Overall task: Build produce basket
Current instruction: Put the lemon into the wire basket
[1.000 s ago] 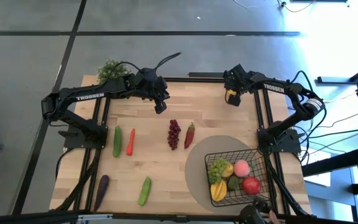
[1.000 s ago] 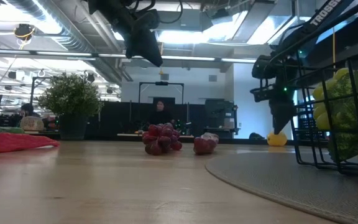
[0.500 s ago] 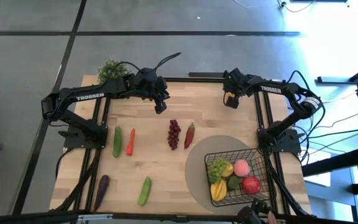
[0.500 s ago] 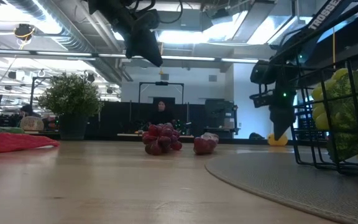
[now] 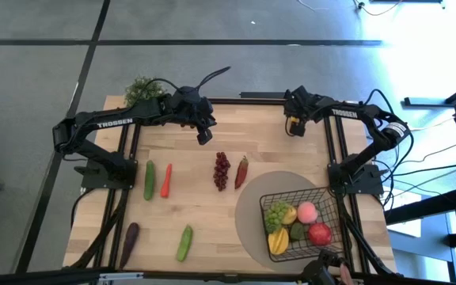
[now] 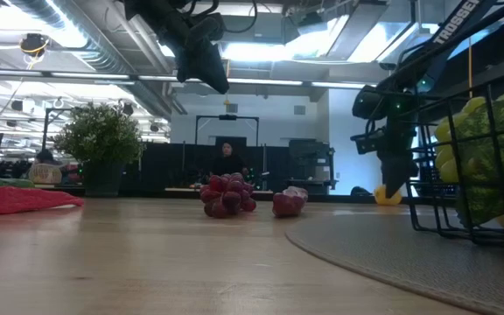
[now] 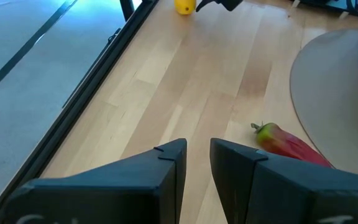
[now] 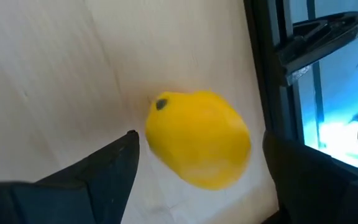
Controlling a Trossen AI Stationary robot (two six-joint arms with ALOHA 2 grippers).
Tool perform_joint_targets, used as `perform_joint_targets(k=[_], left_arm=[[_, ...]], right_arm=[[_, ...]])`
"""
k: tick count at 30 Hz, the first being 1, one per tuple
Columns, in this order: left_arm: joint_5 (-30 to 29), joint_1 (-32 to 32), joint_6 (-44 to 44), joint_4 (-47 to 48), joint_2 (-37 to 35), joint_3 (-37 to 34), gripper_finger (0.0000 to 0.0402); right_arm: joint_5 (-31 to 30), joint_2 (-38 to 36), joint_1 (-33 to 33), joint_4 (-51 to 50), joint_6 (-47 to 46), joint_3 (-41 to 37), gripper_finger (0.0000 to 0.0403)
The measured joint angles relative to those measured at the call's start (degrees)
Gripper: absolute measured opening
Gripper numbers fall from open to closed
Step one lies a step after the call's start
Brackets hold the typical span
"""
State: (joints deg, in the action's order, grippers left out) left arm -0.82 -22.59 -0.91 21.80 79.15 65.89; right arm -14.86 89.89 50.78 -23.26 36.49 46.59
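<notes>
A pale wooden table (image 5: 212, 214) stands on a grey floor (image 5: 46, 71) crossed by dark seams. Beyond the table, bright ceiling lights (image 6: 261, 52) and exposed ducts (image 6: 103, 44) hang above dark desks (image 6: 173, 171), where a person (image 6: 227, 159) sits.

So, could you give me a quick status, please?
Right gripper open over lemon. Left gripper empty, waiting mid-table. Basket part filled. Nothing blocking.
</notes>
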Motion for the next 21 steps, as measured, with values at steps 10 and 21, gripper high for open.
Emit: perform_joint_targets(k=[10,21], left_arm=[[0.01,0.0,0.0,0.0,0.0,0.0,0.006],[0.02,0.0,0.0,0.02,0.0,0.0,0.006]], right_arm=[[1.86,0.0,0.27,0.85,0.0,0.0,0.0305],[3.36,0.0,0.26,1.66,-0.15,0.0,0.022]])
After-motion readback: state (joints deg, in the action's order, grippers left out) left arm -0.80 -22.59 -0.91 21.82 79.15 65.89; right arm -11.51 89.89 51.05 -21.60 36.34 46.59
